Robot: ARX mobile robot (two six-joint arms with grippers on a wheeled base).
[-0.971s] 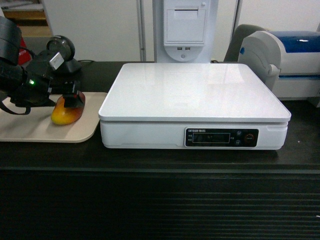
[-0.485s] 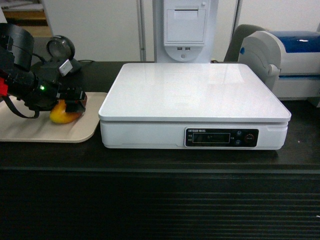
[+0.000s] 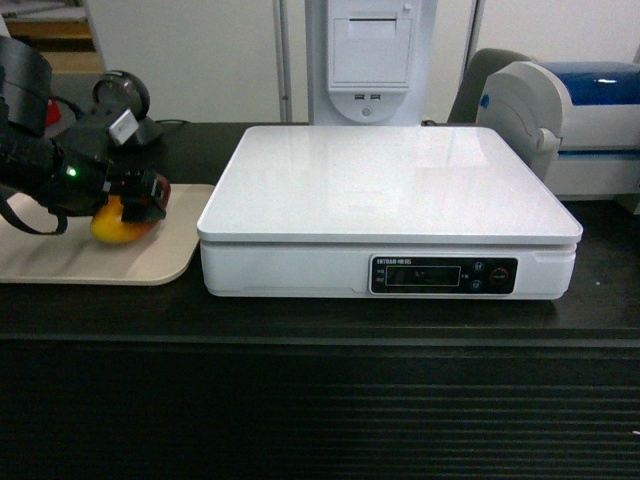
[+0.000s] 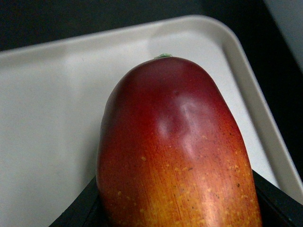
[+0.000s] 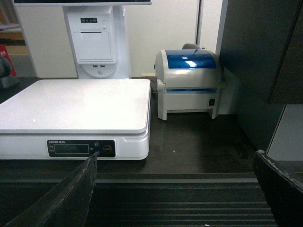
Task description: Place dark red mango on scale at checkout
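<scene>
Beige tray (image 3: 60, 262) beside scale (image 3: 390, 185)

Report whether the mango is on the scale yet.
Not yet. The dark red mango sits in the left gripper over the beige tray; the scale is bare.

Tray (image 3: 60, 265) left of scale (image 3: 390, 185)

Beige tray (image 3: 60, 265) at left, white receipt printer (image 3: 370, 60) behind, blue-lidded label printer (image 5: 189, 82) at right
</scene>
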